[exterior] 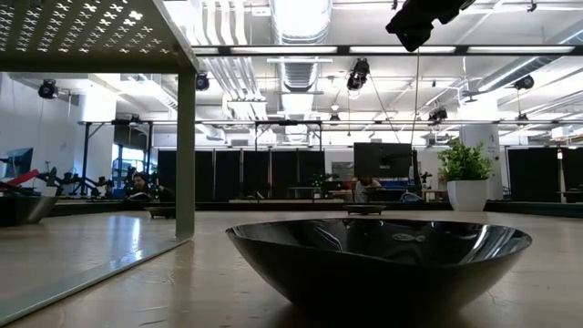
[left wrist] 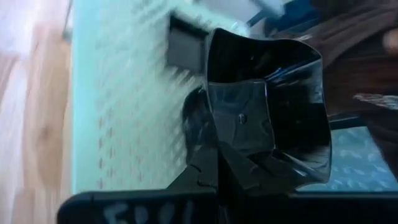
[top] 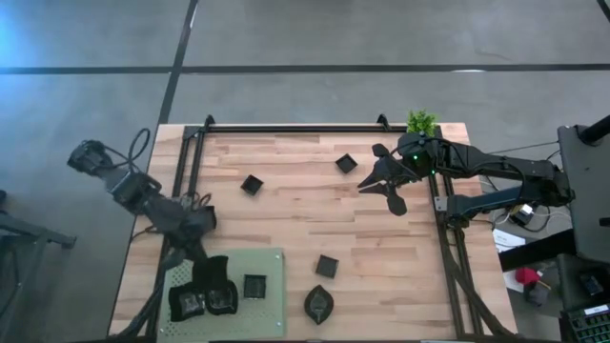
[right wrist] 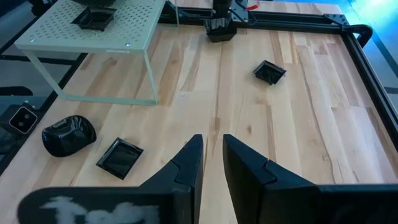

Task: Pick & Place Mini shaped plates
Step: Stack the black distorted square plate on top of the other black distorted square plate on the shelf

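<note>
Two robot arms at a wooden bench (top: pixel 286 205), moving small black plates onto a pale green perforated stand (top: pixel 272 262).

The left gripper (top: pixel 201 257) hangs over the stand, its jaws shut on a square black plate (left wrist: pixel 264 106); if released tilted, it could land on the neighbouring plate (top: pixel 254 285). The right gripper (right wrist: pixel 211 158) hovers near the bench's far right side, jaws narrow and empty. Loose plates (top: pixel 327 266) lie scattered across the bench, one leaf-shaped (top: pixel 318 304).
</note>
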